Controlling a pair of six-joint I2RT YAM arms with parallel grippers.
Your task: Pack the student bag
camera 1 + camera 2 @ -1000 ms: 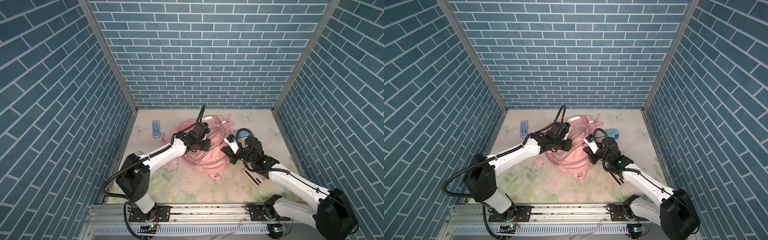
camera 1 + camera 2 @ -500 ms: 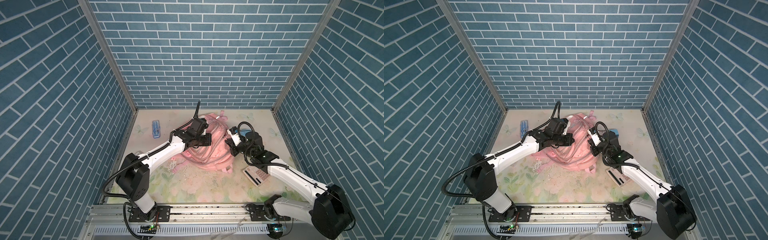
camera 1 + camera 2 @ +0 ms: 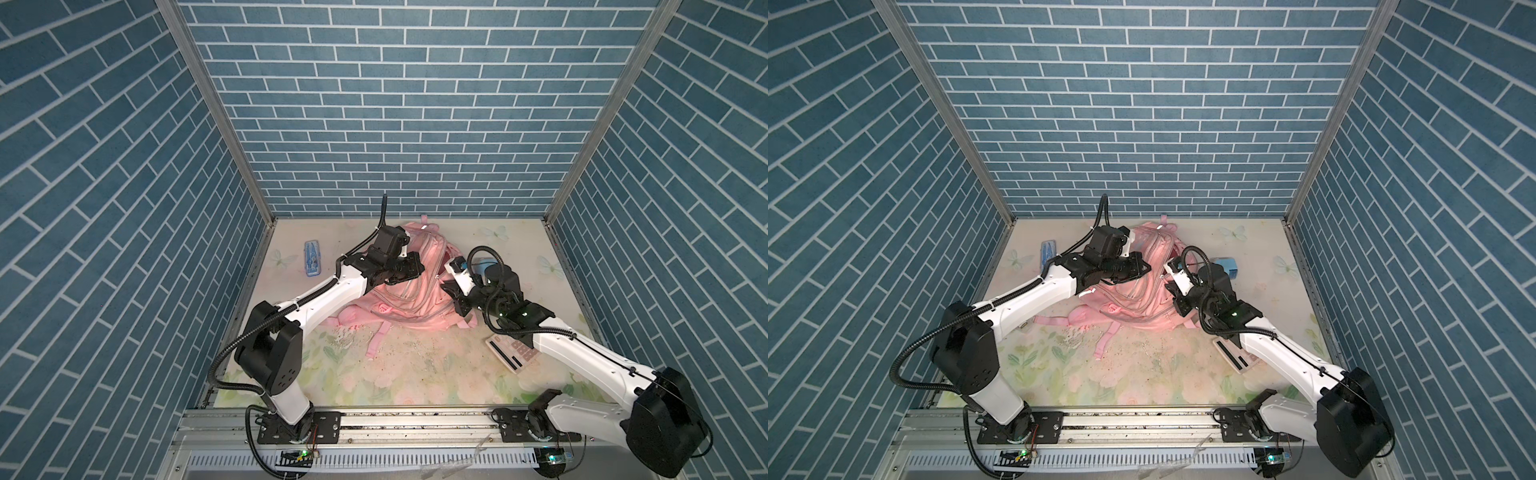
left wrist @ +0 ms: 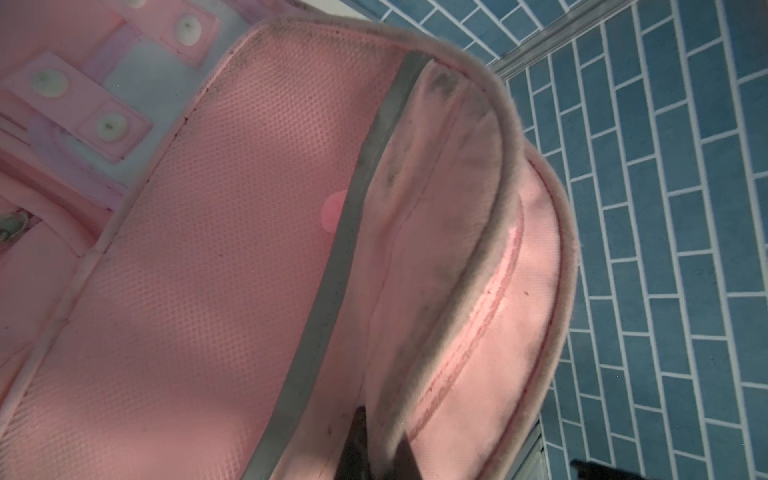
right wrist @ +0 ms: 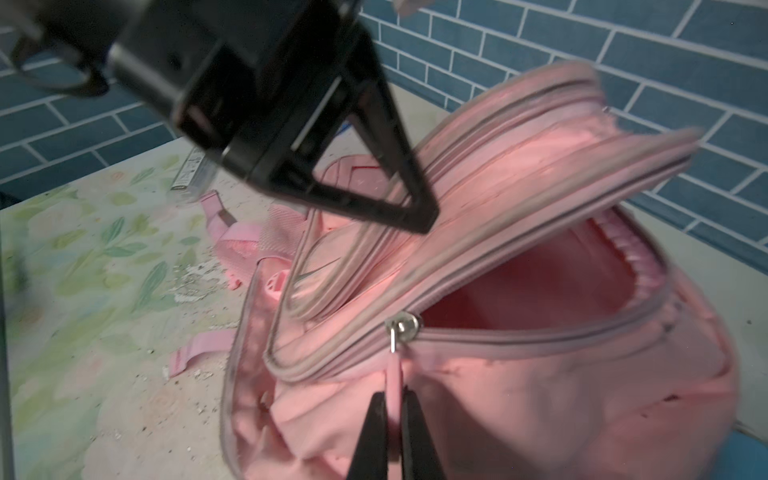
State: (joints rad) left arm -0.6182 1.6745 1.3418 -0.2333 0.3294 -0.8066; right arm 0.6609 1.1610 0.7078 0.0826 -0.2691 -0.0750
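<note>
Left hand (image 5: 417, 214) and right hand (image 5: 392, 415) clamp one student bag (image 3: 415, 299) (right: zipper pull (image 5: 393, 368)).

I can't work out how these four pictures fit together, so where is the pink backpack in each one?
Top view: the backpack lies on the table toward the back wall, between the two arms.
Top view: same place, between the arms.
Left wrist view: seen very close, it fills most of the picture.
Right wrist view: it fills much of the picture, main compartment gaping open.
Shared landmark: the blue brick wall, visible in all four.
</note>
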